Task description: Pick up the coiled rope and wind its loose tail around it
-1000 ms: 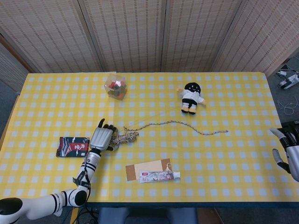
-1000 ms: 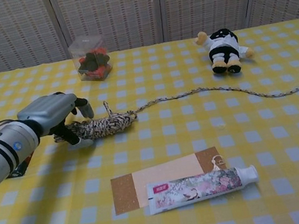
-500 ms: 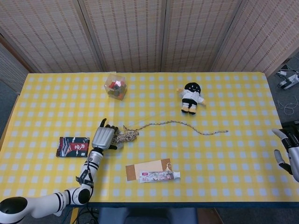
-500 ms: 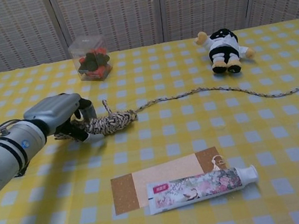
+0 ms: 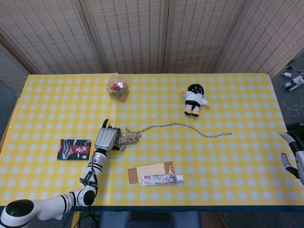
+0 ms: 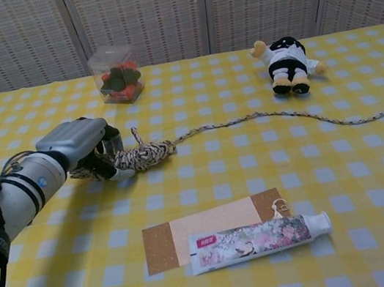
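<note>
My left hand (image 6: 80,144) curls over the coiled rope (image 6: 142,155), fingers closing on it; grip partly hidden.

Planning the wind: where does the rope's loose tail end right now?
In the head view, the tail trails right from the coil at the left hand, ending below the doll.

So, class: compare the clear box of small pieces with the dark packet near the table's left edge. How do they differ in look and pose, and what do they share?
The clear box is see-through, showing red and dark pieces inside; the dark packet is opaque and printed. The clear box stands tall as a cube, while the dark packet lies flat. The clear box sits toward the far side of the table, the dark packet nearer, beside the left hand. Both rest on the table, untouched.
</note>
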